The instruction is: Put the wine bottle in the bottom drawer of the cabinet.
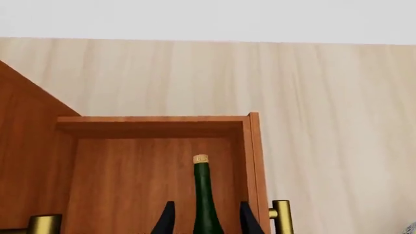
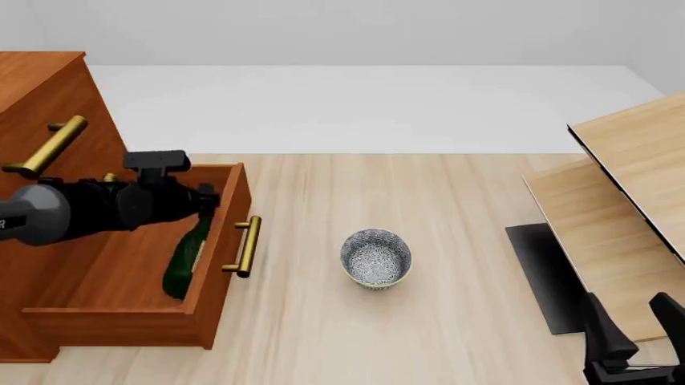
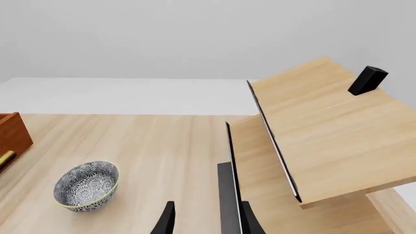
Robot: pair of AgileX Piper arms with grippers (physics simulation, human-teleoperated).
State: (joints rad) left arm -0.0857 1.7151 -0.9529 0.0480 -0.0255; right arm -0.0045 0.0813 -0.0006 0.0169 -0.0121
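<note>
Lying inside the pulled-out bottom drawer (image 2: 128, 281) of the cabinet (image 2: 43, 88), wine bottle (image 2: 188, 253) sitting between spread fingers of left gripper (image 1: 203, 222), apparently untouched; right gripper (image 3: 204, 219) gaping, holding nothing.

A: The left arm (image 2: 75, 210) is a thick matte black tube, and it has one rounded grey joint cover at the end away from its hand.

B: Yes. A small black box (image 2: 156, 160) sits above the wrist. The right gripper (image 3: 204, 220) shows two slim, black, pointed fingers.
</note>
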